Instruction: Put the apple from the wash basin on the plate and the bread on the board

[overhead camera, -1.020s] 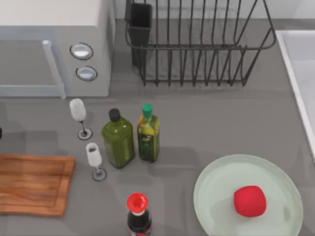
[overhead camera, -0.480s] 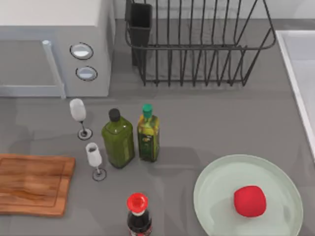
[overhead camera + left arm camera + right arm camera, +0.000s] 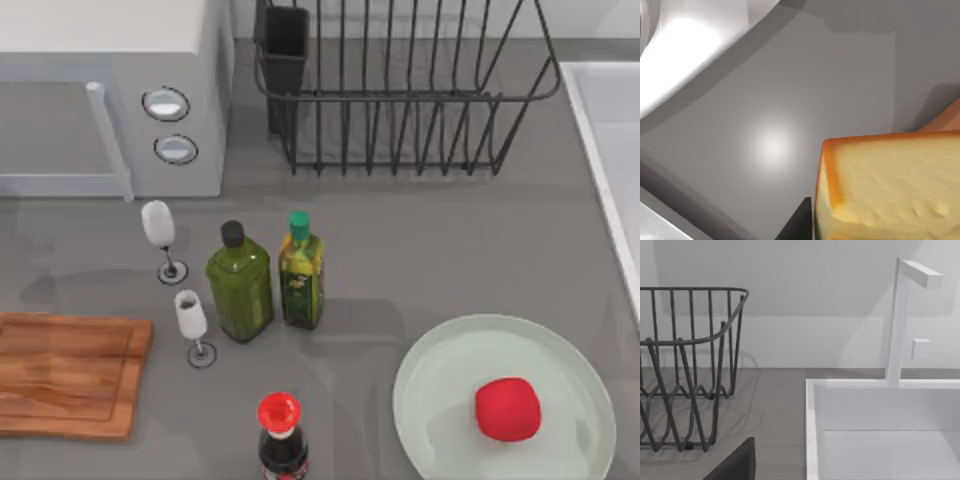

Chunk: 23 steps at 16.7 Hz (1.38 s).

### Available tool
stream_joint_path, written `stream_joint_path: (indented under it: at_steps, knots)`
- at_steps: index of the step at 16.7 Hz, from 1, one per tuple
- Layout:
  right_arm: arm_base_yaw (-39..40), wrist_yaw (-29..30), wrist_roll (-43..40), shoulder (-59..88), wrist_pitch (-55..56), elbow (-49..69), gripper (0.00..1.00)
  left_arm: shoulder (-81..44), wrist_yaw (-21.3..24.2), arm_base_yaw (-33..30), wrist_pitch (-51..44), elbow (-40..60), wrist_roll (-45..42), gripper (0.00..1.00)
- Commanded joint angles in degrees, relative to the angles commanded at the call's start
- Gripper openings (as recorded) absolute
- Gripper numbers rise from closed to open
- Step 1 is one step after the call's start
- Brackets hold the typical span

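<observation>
Sitting on the mint-green plate [image 3: 503, 404] at the near right is the red apple [image 3: 507, 408] (done). The bread [image 3: 890, 187] fills the left wrist view, seemingly held; the wooden board [image 3: 65, 374], near left, waits bare.

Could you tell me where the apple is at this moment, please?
In the top view the apple lies on the mint-green plate at the table's right front, right of the red-capped bottle and short of the wash basin.

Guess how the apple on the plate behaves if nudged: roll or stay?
The apple looks roundish, so it would probably roll. The plate looks flat and smooth, so likely little grip. Its shallow rim may stop a slow roll.
</observation>
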State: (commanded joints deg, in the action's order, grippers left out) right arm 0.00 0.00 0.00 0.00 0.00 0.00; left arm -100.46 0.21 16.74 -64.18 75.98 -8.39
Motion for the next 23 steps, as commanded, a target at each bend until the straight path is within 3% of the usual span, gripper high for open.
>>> stream_joint_path:
  at_steps: [7, 11, 16, 23]
  knots:
    - [0.00, 0.00, 0.00, 0.00, 0.00, 0.00, 1.00, -0.12, -0.11, -0.32, -0.03, 0.04, -0.73, 0.00]
    - [0.00, 0.00, 0.00, 0.00, 0.00, 0.00, 1.00, 2.32, -0.93, -1.57, 1.12, -2.11, -8.73, 0.00]
    - [0.00, 0.00, 0.00, 0.00, 0.00, 0.00, 1.00, 8.09, -2.84, -4.83, 4.36, -7.90, -30.75, 0.00]
    - [0.00, 0.00, 0.00, 0.00, 0.00, 0.00, 1.00, 18.11, -5.61, -11.27, 11.73, -19.08, -73.77, 0.00]
